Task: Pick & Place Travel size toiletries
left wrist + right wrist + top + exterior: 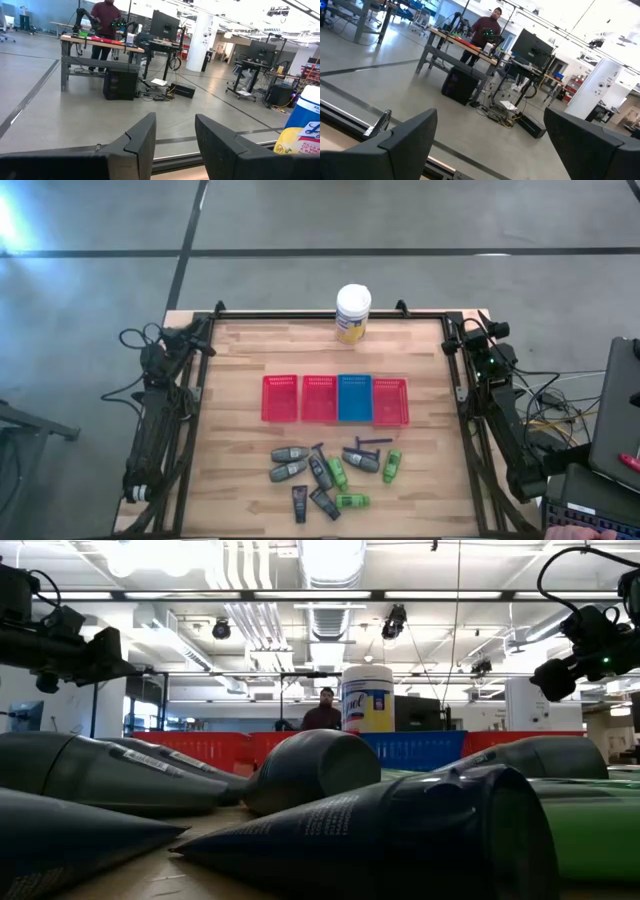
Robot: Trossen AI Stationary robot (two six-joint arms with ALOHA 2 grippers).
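Observation:
The toiletries lie in a loose cluster (325, 473) on the table's near half: grey oval bottles (288, 454), green bottles (392, 465), short black tubes (299, 502) and a thin dark T-shaped stick (368, 443), all lying on their sides. In the low view a dark tube (400, 835) fills the foreground. My left gripper (175, 145) is parked at the far left corner (205, 330), fingers open, touching nothing. My right gripper (485, 150) waits at the far right corner (460, 340), fingers wide open.
Several slotted trays, red (280, 398) and one blue (354, 397), stand in a row at mid-table. A white-lidded yellow-labelled jar (353, 313) stands at the far edge. Bare wood lies left and right of the cluster. A person (322, 712) stands in the room beyond.

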